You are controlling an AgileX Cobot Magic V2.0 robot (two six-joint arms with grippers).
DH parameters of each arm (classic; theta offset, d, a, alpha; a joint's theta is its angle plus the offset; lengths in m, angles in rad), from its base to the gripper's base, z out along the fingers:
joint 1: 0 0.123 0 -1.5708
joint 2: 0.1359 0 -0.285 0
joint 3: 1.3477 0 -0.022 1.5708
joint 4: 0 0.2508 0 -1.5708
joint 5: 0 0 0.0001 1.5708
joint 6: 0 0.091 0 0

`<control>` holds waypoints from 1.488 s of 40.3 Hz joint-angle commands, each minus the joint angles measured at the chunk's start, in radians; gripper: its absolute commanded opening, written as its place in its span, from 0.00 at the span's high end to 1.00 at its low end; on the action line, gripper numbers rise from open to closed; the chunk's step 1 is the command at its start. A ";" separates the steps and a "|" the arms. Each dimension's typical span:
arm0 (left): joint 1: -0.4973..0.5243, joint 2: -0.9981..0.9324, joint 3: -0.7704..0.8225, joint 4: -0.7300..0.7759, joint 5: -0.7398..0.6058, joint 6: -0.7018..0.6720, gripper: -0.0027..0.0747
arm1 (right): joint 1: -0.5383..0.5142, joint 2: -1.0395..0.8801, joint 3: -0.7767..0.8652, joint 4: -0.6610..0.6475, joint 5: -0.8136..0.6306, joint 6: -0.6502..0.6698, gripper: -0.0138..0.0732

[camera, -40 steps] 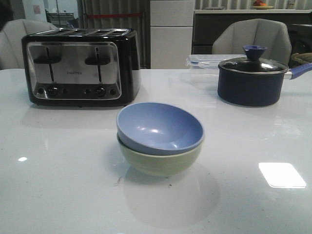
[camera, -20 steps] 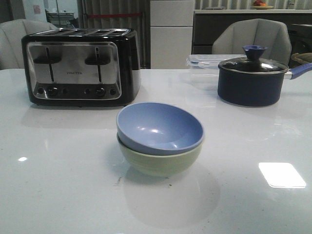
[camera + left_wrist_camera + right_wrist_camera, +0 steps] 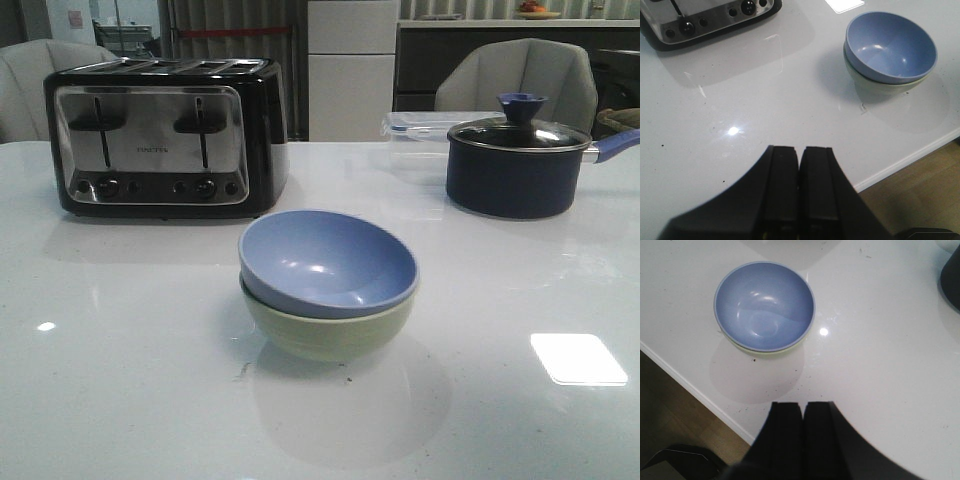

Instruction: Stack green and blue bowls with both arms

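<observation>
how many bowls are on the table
2. The blue bowl sits nested inside the green bowl, stacked near the middle of the table, in front of the toaster and the pot. None other shows.

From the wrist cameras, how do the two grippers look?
The left gripper and the right gripper look alike: two flat, matte black, blocky fingers side by side, widening into a black body. No cables or markings are visible.
</observation>
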 commanded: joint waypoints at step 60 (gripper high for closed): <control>0.512 -0.609 0.650 -0.217 -0.739 0.113 0.85 | 0.002 -0.006 -0.025 0.000 -0.061 -0.010 0.78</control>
